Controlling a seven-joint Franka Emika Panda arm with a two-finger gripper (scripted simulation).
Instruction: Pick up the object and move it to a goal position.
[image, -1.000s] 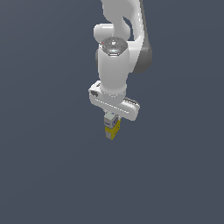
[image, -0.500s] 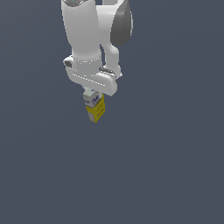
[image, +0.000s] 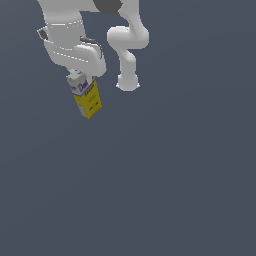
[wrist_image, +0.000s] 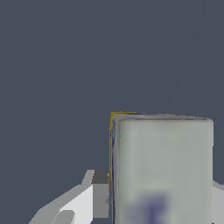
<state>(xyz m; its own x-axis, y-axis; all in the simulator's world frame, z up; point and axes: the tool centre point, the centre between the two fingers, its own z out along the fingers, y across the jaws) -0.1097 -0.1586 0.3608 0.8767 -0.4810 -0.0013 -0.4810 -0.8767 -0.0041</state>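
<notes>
The object is a small carton (image: 86, 95) with a yellow lower body and a white-grey top with blue print. It hangs tilted under my white gripper (image: 79, 76) at the exterior view's upper left, well above the grey floor. The gripper is shut on the carton's top. In the wrist view the carton's grey-white top (wrist_image: 162, 166) with a blurred blue mark fills the lower right, with one finger (wrist_image: 99, 194) against its side and the other only at the frame edge.
The arm's white base (image: 127, 82) stands on the plain dark grey floor (image: 165, 190), to the exterior view's right of the held carton. No other objects show.
The gripper has carried the carton toward the exterior view's left and higher in frame. The arm's base has come into view. The carton stays gripped.
</notes>
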